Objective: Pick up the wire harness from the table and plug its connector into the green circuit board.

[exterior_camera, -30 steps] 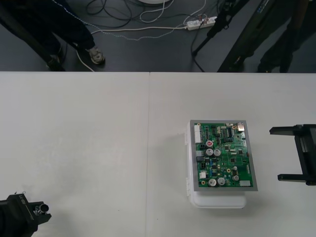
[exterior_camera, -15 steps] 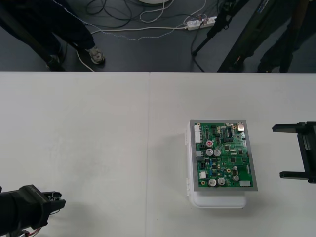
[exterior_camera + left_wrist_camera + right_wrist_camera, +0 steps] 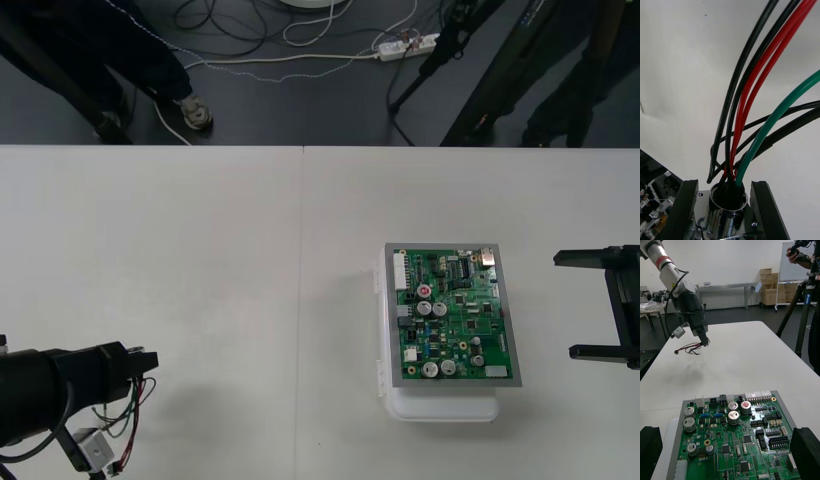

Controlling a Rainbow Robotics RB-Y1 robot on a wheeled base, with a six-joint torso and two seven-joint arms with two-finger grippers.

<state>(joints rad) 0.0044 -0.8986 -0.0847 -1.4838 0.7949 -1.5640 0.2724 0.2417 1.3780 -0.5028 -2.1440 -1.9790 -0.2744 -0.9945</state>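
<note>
Thin red-black-green wire harness (image 3: 747,112) dangles, metal socket (image 3: 728,200) pinched in the left hand (image 3: 145,360); I'd ease it right toward the green circuit board (image 3: 450,315).

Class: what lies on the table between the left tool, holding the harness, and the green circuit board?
Nothing: the front view shows bare table from the left tool to the green circuit board.

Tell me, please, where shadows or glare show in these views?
Front view: a faint, soft shadow lies on the table beside the left gripper, which holds the harness. Right wrist view: a diffuse grey shadow lies on the table beneath the hanging harness. Left wrist view: small bright glints show on the metal socket between the fingers.
</note>
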